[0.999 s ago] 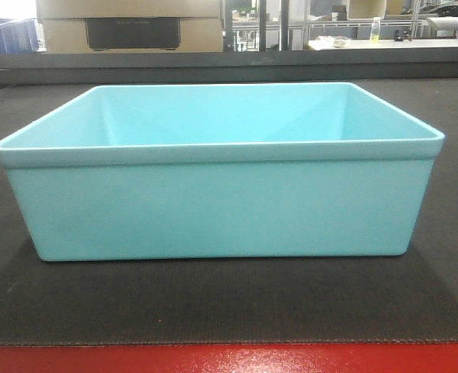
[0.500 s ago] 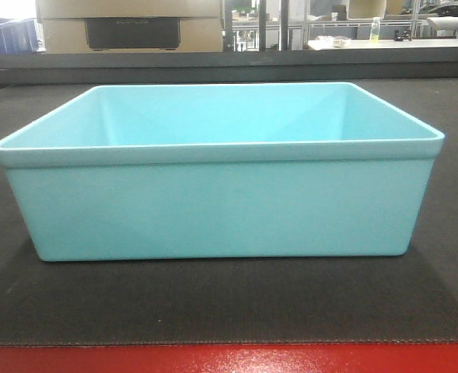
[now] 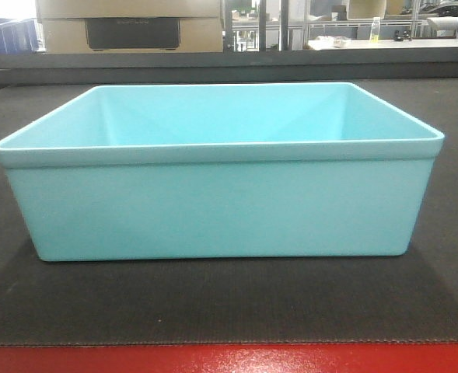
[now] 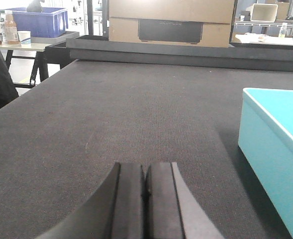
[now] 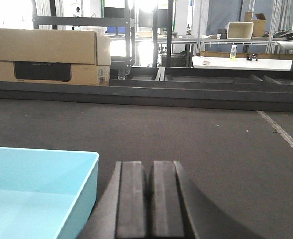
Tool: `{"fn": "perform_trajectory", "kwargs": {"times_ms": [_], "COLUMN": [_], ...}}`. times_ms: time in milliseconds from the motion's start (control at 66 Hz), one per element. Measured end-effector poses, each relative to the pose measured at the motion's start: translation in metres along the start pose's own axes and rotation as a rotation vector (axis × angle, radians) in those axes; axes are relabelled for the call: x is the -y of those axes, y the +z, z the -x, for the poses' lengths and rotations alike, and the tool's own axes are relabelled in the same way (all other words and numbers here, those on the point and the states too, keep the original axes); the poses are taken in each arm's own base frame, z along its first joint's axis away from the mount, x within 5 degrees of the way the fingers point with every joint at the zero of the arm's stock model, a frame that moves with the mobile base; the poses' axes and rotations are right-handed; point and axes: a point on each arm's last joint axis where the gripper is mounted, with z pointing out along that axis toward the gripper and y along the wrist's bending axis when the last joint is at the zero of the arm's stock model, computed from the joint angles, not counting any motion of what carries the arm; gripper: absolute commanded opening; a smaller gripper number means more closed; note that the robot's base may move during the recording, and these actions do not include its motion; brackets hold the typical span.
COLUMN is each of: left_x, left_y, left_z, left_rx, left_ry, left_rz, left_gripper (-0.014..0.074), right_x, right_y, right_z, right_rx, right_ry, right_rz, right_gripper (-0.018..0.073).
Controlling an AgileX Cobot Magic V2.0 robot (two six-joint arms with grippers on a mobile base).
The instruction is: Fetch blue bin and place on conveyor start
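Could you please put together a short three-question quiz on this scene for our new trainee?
1. True or false: the blue bin rests on the conveyor start.
2. Multiple choice: the left gripper is A) clamped on the bin's rim, B) shut on nothing, apart from the bin, C) wide open above the bin.
3. Fill in: in the front view, the strip along the belt's near edge is coloured ____.

Key
1. True: it sits flat on the dark belt, just behind the red edge strip.
2. B: its jaws meet, and the bin lies off to its right. The right gripper is likewise shut and empty, beside the bin's other end.
3. Red.
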Motion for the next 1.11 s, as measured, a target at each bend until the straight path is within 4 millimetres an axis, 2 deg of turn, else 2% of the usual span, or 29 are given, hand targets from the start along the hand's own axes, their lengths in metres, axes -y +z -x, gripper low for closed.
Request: {"fn": "perform_trajectory", "kwargs": {"times_ms": [136,212,424,530,575,772,1105], "left_x": [0.0,0.0,0.0,0.0,0.0,0.0,0.0], "left_y": [0.0,0.0,0.0,0.0,0.0,0.0,0.0], "left_z": [0.0,0.0,0.0,0.0,0.0,0.0,0.0], "left_rx": [0.0,0.0,0.0,0.0,0.0,0.0,0.0], "left_ry": [-0.002,-0.002,-0.002,-0.002,-0.002,-0.002,-0.002], "left_rz": [0.0,0.0,0.0,0.0,0.0,0.0,0.0], "left_gripper": [-0.0111,-0.0111,-0.0111,-0.0111,-0.0111,-0.0111,-0.0111], "right_x": [0.002,0.004,0.009,0.008,0.007,0.005,0.007], "right_y": [0.001,0.006,0.023,0.022,0.021,0.015,0.014], "right_z": [-0.002,-0.013,-0.099,-0.14,-0.151,-0.149,-0.148], "right_rx": [0.006,-0.006,-0.26,-0.38,-0.413,-0.305,-0.3], "right_ry": [-0.036,-0.046,0.029,0.082,0.104,0.123,0.083], "right_rz": [-0.028,-0.067,-0.134,-0.13,-0.127,-0.118,-0.126], "right_gripper": [-0.0162,-0.0162,-0.0162,-0.0162,-0.0162,-0.0162,-0.0162]}}
